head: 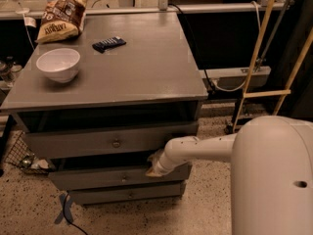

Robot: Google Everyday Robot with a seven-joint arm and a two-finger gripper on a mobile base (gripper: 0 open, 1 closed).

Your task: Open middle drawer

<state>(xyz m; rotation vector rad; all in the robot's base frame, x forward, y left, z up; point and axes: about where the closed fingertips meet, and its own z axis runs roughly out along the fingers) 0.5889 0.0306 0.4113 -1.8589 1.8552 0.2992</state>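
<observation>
The middle drawer (98,179) is a flat grey front with a small round knob (124,178), second from the top in the grey cabinet. A dark gap shows above its front. My gripper (152,169) is at the end of the white arm that reaches in from the right. It sits at the drawer front's top edge, right of the knob, touching or just over the edge. The taller top drawer (88,142) with the larger knob is above, and the slim bottom drawer (127,195) is below.
On the cabinet top (146,67) stand a white bowl (57,64), a chip bag (61,17) and a dark snack bar (108,43). A wire basket (19,155) sits on the floor at left. Wooden poles (261,48) and a cable are at right.
</observation>
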